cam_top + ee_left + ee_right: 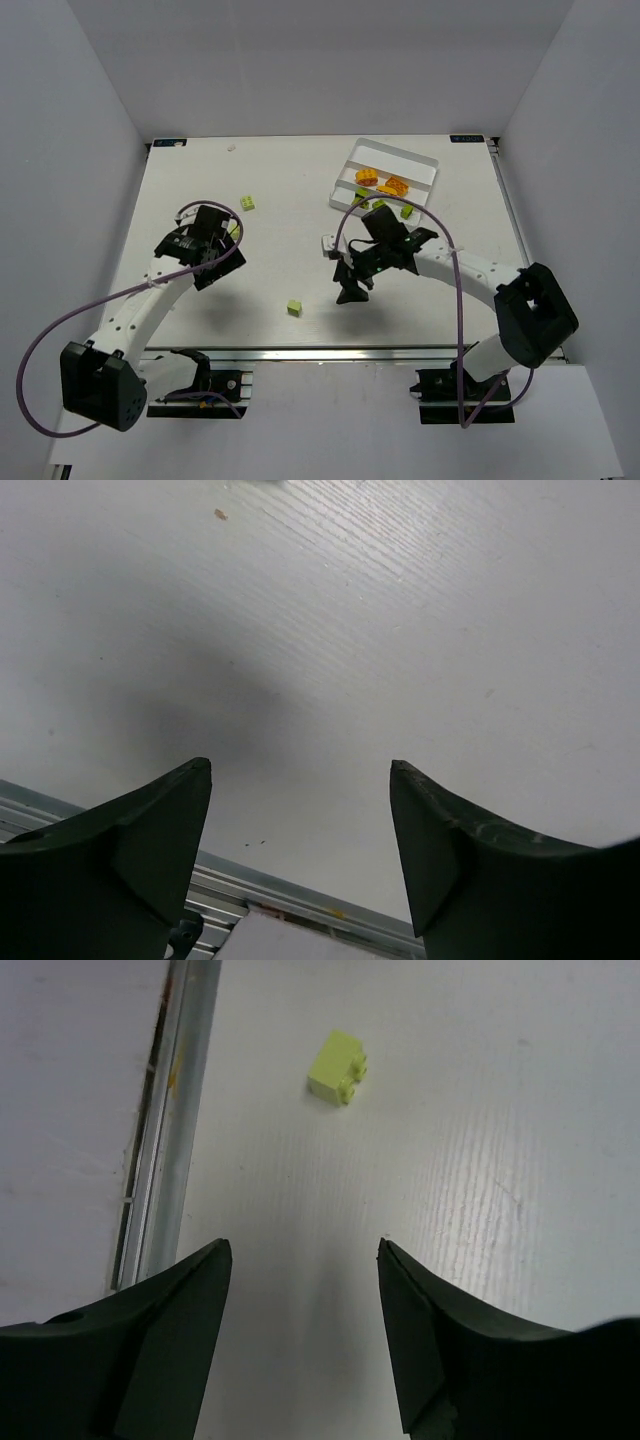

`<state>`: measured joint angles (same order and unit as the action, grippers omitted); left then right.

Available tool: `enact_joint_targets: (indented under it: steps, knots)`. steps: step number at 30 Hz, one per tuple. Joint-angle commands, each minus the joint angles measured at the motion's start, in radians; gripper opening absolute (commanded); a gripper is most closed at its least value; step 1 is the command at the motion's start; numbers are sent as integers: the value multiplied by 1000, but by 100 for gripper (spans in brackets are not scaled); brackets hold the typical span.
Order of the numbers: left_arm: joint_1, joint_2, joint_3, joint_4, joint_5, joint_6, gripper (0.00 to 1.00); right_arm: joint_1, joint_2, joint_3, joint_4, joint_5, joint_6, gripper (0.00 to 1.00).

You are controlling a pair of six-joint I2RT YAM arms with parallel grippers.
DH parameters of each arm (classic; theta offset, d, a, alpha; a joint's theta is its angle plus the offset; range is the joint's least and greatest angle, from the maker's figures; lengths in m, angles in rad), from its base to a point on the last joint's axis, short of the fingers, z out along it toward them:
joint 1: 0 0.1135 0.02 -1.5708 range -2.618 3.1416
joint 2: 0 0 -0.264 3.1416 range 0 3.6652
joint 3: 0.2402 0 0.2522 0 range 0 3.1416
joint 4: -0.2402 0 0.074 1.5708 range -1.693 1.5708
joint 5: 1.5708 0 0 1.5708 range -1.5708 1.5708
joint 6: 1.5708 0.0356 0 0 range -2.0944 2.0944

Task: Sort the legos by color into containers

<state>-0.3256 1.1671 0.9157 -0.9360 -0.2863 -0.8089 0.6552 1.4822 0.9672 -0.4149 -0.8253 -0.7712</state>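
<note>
Lining up on the lime-green brick (337, 1065) lying on the surface (300, 180) just ahead of its open, empty jaws, the right gripper (305, 1245) likely must advance, close on it and carry it to the white tray (398, 147) far right; the left gripper (300, 765) hangs open, empty.

White tabletop (290, 190) between the arms offers open passage; a small lime-green studded plastic brick (337, 1067) lies unobstructed ahead of the right gripper (303, 1245).
</note>
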Motion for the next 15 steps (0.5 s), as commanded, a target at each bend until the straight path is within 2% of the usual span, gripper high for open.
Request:
enact_joint_targets:
  steps: [1,4,8,15]
  knots:
    - [11,-79,52,-73,-22,-26,82,81,7,-10,253,175,257,67]
    - [11,-130,46,-109,-28,-38,83,150,62,5,271,311,314,68]
    - [11,-194,19,-139,-27,-73,84,254,113,19,301,403,369,70]
    - [11,-308,-20,-188,-36,-136,85,360,256,96,289,518,458,72]
